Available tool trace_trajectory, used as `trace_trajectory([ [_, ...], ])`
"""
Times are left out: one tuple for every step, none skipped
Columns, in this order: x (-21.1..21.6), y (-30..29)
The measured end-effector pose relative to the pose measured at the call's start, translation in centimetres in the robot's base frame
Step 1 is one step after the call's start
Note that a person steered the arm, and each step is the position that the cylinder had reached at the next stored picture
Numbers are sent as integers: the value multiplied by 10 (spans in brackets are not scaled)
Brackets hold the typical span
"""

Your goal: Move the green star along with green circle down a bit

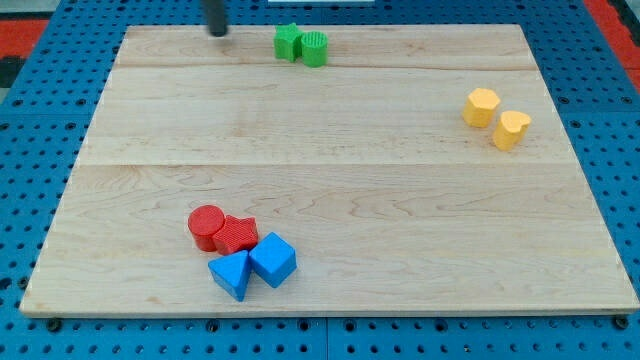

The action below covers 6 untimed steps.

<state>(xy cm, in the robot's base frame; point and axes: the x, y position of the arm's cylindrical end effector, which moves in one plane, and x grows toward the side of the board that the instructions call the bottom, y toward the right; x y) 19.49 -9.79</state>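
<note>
- Pale wooden board (330,120) sits on a blue pegboard table (20,200), pretty tidy overall.
- Red cylinder (206,225) and red ridged star-ish block (237,233) touch, with a blue triangular block (232,274) and blue cube (272,259) just below.
- Up top, my tip (217,32) is bare, holding nothing, and sits near the board's top edge, left of the greens.
- Green star (288,42) touches green circle (314,48) at the top edge.
- Far right: yellow hexagon block (481,106) beside yellow heart-ish block (512,129).

No text, labels, numbers or signs can be read anywhere.
</note>
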Motion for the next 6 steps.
trace_trajectory([
  [14, 100],
  [47, 155],
  [80, 176],
  [99, 222],
  [61, 168],
  [84, 141],
])
